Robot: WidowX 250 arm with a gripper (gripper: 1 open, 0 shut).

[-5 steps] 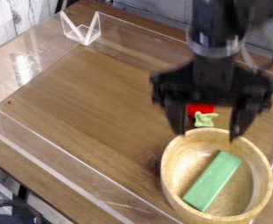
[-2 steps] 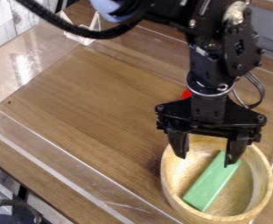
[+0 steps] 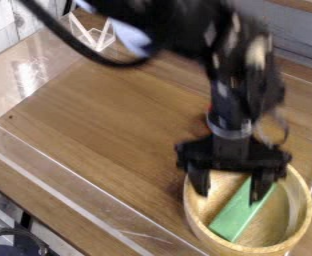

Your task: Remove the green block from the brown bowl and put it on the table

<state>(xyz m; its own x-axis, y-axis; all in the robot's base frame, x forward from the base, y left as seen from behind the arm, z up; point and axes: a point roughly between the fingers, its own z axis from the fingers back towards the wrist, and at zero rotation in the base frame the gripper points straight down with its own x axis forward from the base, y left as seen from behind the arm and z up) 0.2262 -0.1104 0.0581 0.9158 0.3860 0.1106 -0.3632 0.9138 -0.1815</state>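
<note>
We are viewing the scene from above and to the near side of the tabletop [image 3: 92,120], a dark wood-grain surface edged with low clear walls. Against the views from a second ago and just under half a second ago, the arm is now standing lower: the end effector [image 3: 232,187] has been dropping from above the far rim of the brown bowl [image 3: 295,226] until its two dark fingertips [image 3: 199,185] are reaching down to about rim level, one toward the left rim and the other over the bowl's middle. The frame is motion-blurred, so we are reading the arm as still descending. The jaws are standing spread wide with nothing between them; we are seeing no contact with any object.

The green block [image 3: 239,214] is lying inside the brown bowl, slanted from the near left up toward the far right, in the same pose as in both earlier views. Its far end is now sitting under the span of the spread fingers, partly covered by them. The small red toy that was showing beyond the bowl a second ago is now hidden behind the arm.

We are judging the task to be at the approach stage: the block has not been grasped or lifted. The next move appears to call for a little more descent, so that the fingers straddle the block's narrow width before closing.
</note>
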